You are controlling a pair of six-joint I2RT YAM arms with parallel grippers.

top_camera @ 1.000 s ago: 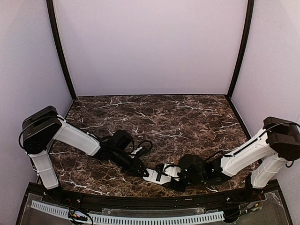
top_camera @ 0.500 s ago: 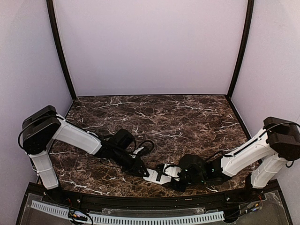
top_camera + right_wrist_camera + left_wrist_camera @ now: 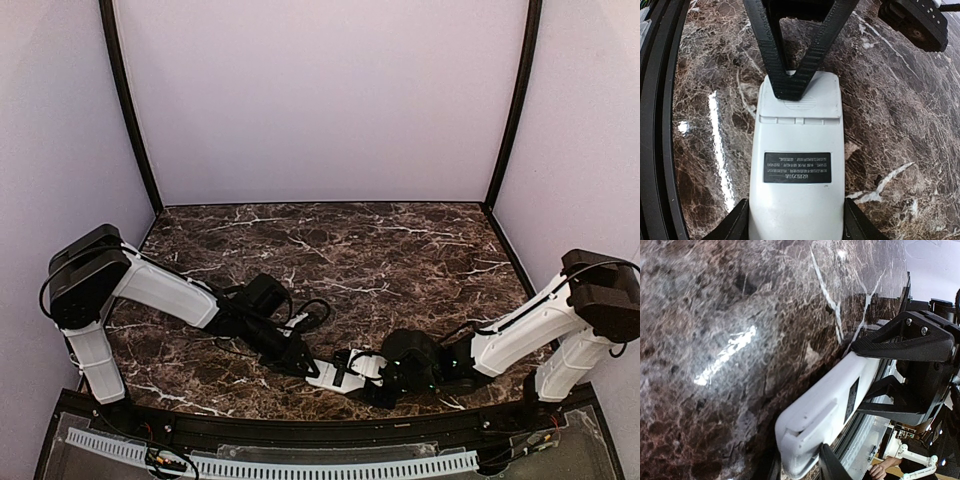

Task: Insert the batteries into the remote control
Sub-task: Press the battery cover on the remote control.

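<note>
The dark marble counter [image 3: 400,250] carried 1 task object, close to its near edge and about midway along it: the remote [image 3: 797,200], lying face down with its plain white back up. The 2 arms met over it. The right gripper [image 3: 372,375] grasped the remote at 1 end, a finger against each long side. The left gripper [image 3: 790,87] had its tip on the battery cover [image 3: 800,97] at the other end. Its jaws were partly parted. A small black label [image 3: 797,167] sat mid-back. No batteries were visible.

The remote looked light, stiff and smooth, likely to slide on polished stone. Clamping the long sides seemed right, pushing the thin cover at its ridged patch.
</note>
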